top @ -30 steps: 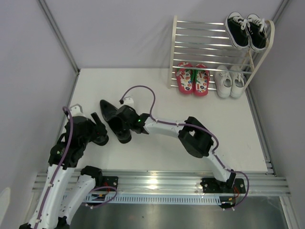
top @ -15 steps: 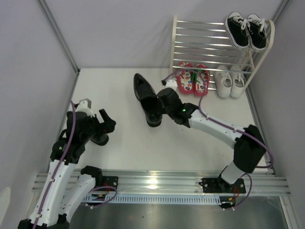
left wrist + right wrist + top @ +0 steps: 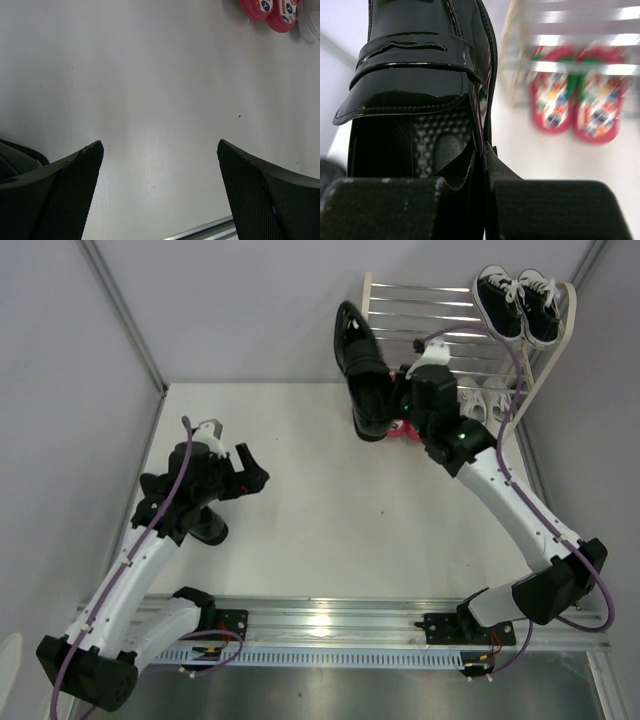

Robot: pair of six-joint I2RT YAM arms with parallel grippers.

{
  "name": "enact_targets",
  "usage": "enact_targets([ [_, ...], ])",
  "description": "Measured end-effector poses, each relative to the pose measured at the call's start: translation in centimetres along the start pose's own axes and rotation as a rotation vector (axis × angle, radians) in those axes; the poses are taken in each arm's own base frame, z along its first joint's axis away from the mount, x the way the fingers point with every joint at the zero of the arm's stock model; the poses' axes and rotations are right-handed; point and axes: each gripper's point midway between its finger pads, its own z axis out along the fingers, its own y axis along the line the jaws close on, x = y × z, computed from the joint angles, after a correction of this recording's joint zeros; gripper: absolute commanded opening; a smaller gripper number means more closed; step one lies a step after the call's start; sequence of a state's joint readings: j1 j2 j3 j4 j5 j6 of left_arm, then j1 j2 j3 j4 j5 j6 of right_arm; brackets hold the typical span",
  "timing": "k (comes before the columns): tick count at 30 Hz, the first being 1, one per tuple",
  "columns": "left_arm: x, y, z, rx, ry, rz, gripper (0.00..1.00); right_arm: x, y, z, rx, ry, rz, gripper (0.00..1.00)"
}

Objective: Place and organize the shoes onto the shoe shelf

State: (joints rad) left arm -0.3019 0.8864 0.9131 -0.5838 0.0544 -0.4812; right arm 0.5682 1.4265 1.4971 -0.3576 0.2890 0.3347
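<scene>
**Right gripper holding one dress shoe at the shelf; left gripper idle**

Top view: my right gripper (image 3: 395,408) pinches a glossy black dress shoe (image 3: 358,365) at its heel end; the shoe looks raised, toe pointing far, at the left frame of the shoe shelf (image 3: 366,335). The second dress shoe (image 3: 208,527) lies on the table (image 3: 330,530) at near left, partly under my left arm; my left gripper (image 3: 250,468) hangs spread and holds nothing. The red flip-flops (image 3: 405,429) are mostly hidden by my right wrist; the white sneakers (image 3: 482,400) sit at the shelf's foot; black canvas sneakers (image 3: 518,302) occupy the top tier, right.

Left wrist view: my fingers (image 3: 65,195) stand wide apart over bare table; the flip-flops show at the far right corner.

Right wrist view: one finger is inside the shoe's opening and one outside, clamping the side wall near the heel; the shelf bars beyond are blurred.

Assessment: the leather looks stiff and slick; the thin, firm collar is the sound hold; the toe may swing; the sole should bridge two bars.
</scene>
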Motion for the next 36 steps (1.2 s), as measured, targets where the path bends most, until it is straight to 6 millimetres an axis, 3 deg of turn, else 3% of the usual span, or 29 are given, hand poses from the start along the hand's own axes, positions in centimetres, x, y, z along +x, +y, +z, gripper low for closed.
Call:
enact_targets([
  [4, -0.5, -1.2, 1.5, 0.016, 0.007, 0.012, 0.98, -7.8, -2.3, -1.2, 0.03, -0.153, 0.03, 0.0],
  [8, -0.9, -1.8, 3.0, 0.025, -0.004, 0.02, 0.98, -14.0, -4.3, -2.6, 0.076, -0.284, 0.066, 0.0],
  [11, -1.3, -2.3, 3.9, 0.037, -0.014, 0.026, 0.98, -17.6, -5.8, -2.6, 0.115, -0.35, 0.083, 0.0],
  [14, -2.0, -3.1, 4.7, 0.064, -0.043, 0.04, 0.98, -19.5, -7.3, -1.3, 0.146, -0.374, 0.087, 0.0],
  [19, -5.9, -6.7, 5.9, 0.21, -0.207, 0.124, 0.99, -19.4, -10.7, 2.7, 0.202, -0.314, 0.084, 0.0],
  [23, -9.0, -11.2, 7.5, 0.371, -0.36, 0.249, 0.98, -16.7, -13.2, 4.9, 0.247, -0.215, 0.082, 0.0],
  [26, -10.8, -14.4, 10.3, 0.446, -0.426, 0.333, 0.97, -15.4, -14.2, 6.0, 0.252, -0.169, 0.084, 0.0],
  [29, -12.4, -17.7, 14.4, 0.494, -0.475, 0.415, 0.97, -14.8, -14.6, 6.8, 0.227, -0.145, 0.099, 0.0],
  [36, -12.5, -21.7, 21.9, 0.551, -0.6, 0.521, 0.99, -15.7, -15.3, 7.7, 0.198, -0.163, 0.114, 0.0],
])
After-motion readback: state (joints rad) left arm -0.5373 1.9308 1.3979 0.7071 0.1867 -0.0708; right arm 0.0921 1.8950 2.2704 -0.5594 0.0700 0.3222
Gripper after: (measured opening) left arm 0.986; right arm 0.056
